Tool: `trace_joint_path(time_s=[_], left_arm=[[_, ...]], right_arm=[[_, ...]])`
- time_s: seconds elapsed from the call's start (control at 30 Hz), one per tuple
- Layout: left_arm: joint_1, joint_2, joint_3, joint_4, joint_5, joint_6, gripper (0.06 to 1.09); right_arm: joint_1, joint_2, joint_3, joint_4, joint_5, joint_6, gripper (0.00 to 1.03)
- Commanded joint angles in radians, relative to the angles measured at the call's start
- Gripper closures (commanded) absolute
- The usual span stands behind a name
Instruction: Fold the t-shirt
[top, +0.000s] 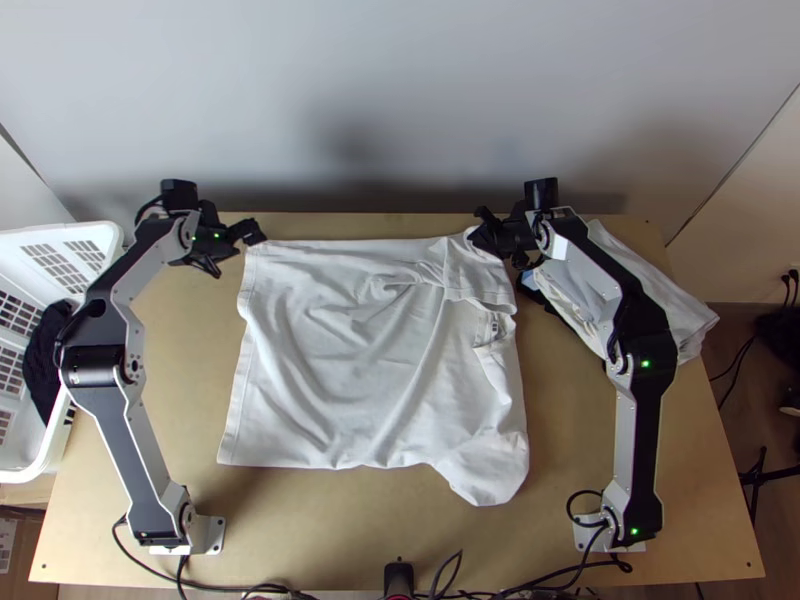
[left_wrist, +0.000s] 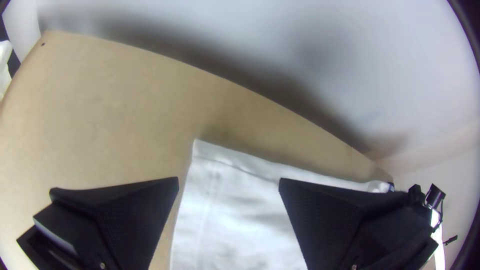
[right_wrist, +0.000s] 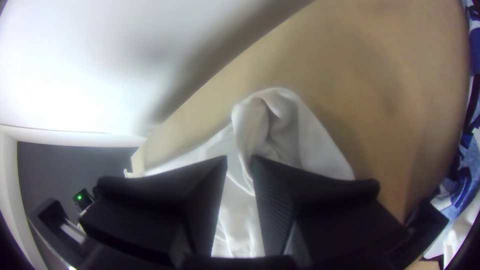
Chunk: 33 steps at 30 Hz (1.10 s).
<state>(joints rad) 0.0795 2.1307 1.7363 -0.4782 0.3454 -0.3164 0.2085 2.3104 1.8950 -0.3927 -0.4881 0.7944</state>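
Note:
The white t-shirt lies spread with wrinkles on the table, its far right part doubled over in loose folds and a rounded flap at its near right. At its far left corner is my left gripper. In the left wrist view, the left gripper stands open, its fingers wide apart over the corner of the shirt. My right gripper is at the far right part. In the right wrist view, the right gripper has a narrow gap between its fingers, with bunched cloth just beyond the tips.
A pile of white and blue cloth lies at the table's right, partly under the right arm. At the left edge stands a white basket with dark cloth in it. A wall borders the table's far edge. Bare wood shows nearer the bases.

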Motion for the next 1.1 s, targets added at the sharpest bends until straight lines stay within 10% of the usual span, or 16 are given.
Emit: trace_joint_path(time_s=[0.0,0.37,0.53,1.07], left_arm=[[0.016,0.032,-0.006,0.049,-0.065,0.048,0.11],[0.002,0.064,-0.012,0.104,-0.065,0.048,0.11],[0.002,0.061,-0.014,0.118,-0.065,0.048,0.11],[-0.001,0.044,-0.012,0.138,-0.063,0.045,0.11]], right_arm=[[0.003,-0.011,-0.022,0.0,-0.006,0.011,0.78],[-0.015,-0.013,-0.04,0.005,-0.003,0.011,0.77],[-0.017,-0.02,-0.01,0.014,0.069,-0.061,0.19],[0.115,-0.045,-0.019,0.015,0.425,-0.558,0.19]])
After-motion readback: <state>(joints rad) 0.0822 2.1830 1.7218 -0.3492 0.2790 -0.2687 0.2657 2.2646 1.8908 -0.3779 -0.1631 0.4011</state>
